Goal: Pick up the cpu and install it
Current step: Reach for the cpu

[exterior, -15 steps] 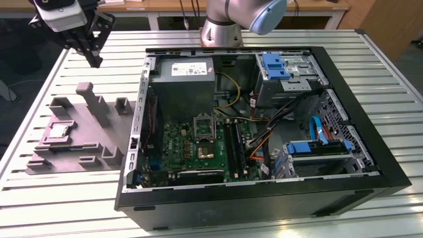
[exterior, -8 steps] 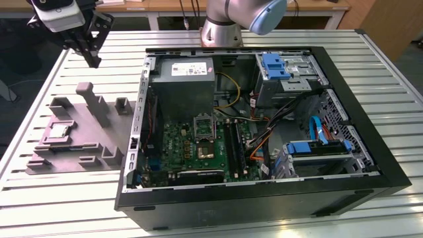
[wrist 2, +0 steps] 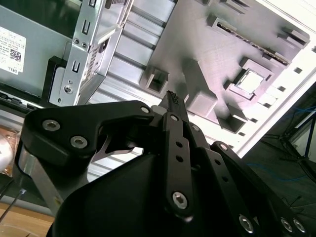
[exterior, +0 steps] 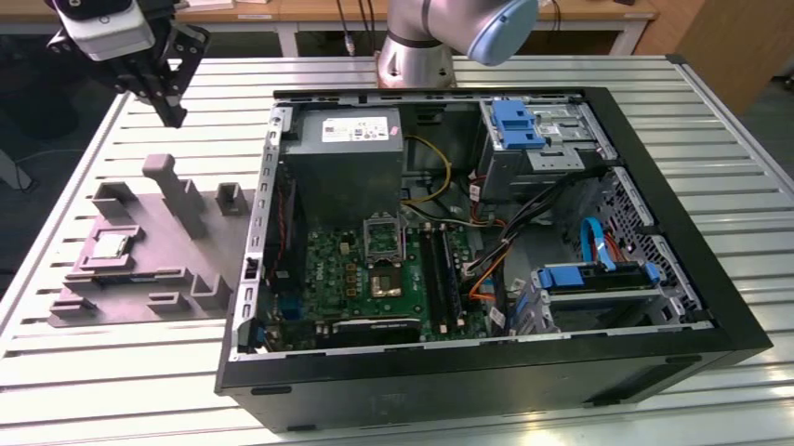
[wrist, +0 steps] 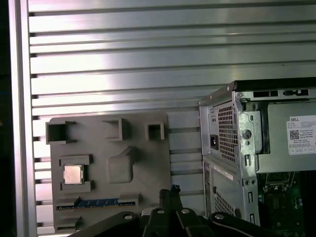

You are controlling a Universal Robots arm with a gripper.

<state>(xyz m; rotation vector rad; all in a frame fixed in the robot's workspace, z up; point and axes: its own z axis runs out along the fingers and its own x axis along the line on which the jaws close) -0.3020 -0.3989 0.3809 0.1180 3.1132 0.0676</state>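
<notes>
1. Nearest in the exterior view, an open black desktop computer case (exterior: 496,376) lies on its side on a slatted metal surface (exterior: 112,381). Its side panel is off, so the interior faces up and can be reached from above.
2. Inside the case, a green motherboard (exterior: 360,279) carries a metal-framed CPU socket (exterior: 382,234) with a dark centre. The socket looks empty, so the installation appears not yet done.
3. Just beside the case, to the exterior view's left, a grey fixture plate (exterior: 130,293) rests flat on the surface. Its raised blocks and pockets seem meant to keep parts in known spots.
4. The cpu (exterior: 112,244), a small silvery square, lies flat in a walled pocket of that plate with its metal top up. The pocket walls likely stop it sliding. In the first wrist view the cpu (wrist: 73,174) sits squarely in that pocket.
5. Farther back, the end effector (exterior: 174,116) hangs raised well above the plate with its fingers pointing down. The fingers are closed tip to tip, gripping nothing, and well apart from the cpu.
6. Farthest back, the robot arm's base (exterior: 416,56) stands behind the case.
</notes>
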